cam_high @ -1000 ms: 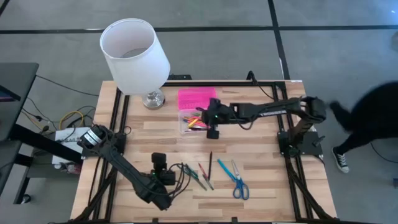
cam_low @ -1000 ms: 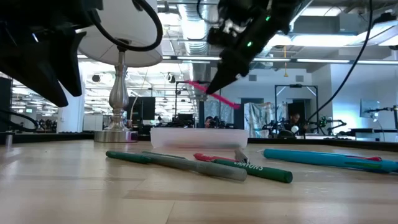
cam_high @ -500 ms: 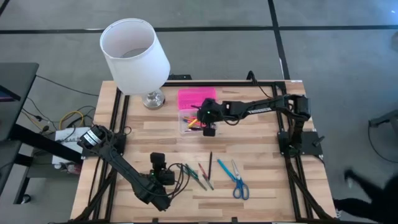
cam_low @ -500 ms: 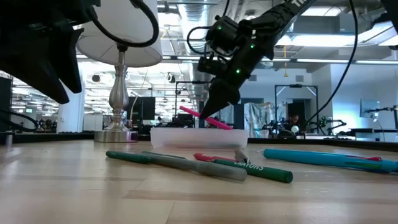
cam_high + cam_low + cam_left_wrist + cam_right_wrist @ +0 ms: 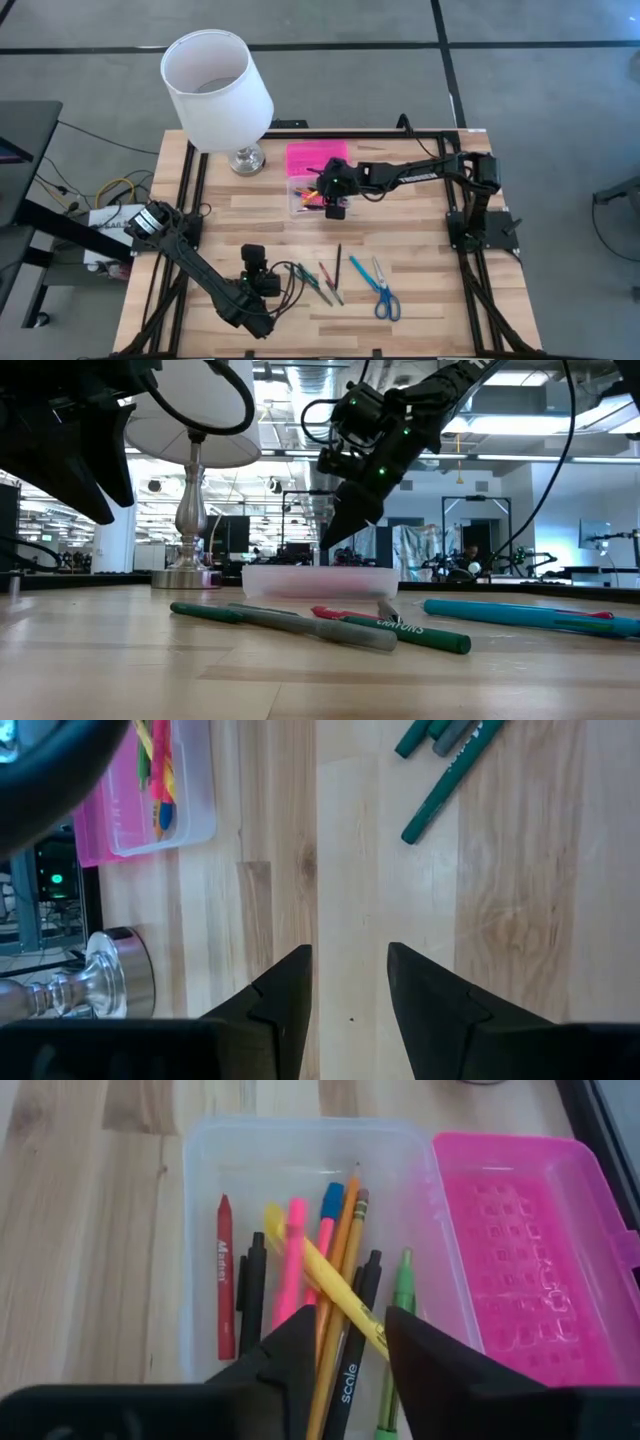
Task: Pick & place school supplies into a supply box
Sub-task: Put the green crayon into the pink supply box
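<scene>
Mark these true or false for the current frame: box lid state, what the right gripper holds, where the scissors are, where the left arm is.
1. The clear plastic pencil case has its bright pink hinged lid shut. False: the lid lies open, flat beside the base.
2. The right gripper is over the case and empty. True: its fingers are apart, with a pink pen lying in the case among other pens.
3. The blue-handled scissors are already in the case. False: they lie on the wooden table, near its front edge.
4. The left gripper is open above bare table, near green markers. True.
</scene>
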Robot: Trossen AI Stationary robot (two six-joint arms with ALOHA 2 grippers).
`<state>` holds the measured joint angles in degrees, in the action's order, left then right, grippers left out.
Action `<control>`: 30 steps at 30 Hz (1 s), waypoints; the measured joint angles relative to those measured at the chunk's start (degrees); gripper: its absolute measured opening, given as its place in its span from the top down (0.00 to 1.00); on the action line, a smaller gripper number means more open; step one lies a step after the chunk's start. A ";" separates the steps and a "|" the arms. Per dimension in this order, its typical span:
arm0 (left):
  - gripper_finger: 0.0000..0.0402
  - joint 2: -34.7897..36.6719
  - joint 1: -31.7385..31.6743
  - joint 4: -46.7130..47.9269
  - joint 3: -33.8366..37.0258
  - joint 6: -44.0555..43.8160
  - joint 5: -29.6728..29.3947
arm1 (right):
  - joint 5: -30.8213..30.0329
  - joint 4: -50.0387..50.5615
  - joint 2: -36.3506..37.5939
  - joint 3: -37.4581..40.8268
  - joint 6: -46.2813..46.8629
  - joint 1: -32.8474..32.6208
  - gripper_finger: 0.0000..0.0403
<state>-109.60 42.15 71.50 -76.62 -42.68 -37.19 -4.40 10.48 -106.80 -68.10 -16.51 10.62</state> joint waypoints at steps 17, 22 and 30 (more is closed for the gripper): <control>0.68 0.00 -2.40 -14.83 0.00 22.05 -1.98 | -0.07 13.28 14.72 0.00 -0.02 -12.67 0.67; 0.68 0.00 -5.89 -16.91 0.00 26.51 2.13 | -0.11 17.89 20.16 0.02 1.50 -18.91 0.69; 0.68 0.00 -12.83 -20.71 0.00 36.31 11.16 | -4.09 21.27 25.68 0.02 5.10 -30.28 0.70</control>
<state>-109.60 29.32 50.80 -76.62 -6.37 -26.03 -8.50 31.75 -81.12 -68.07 -11.42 -19.67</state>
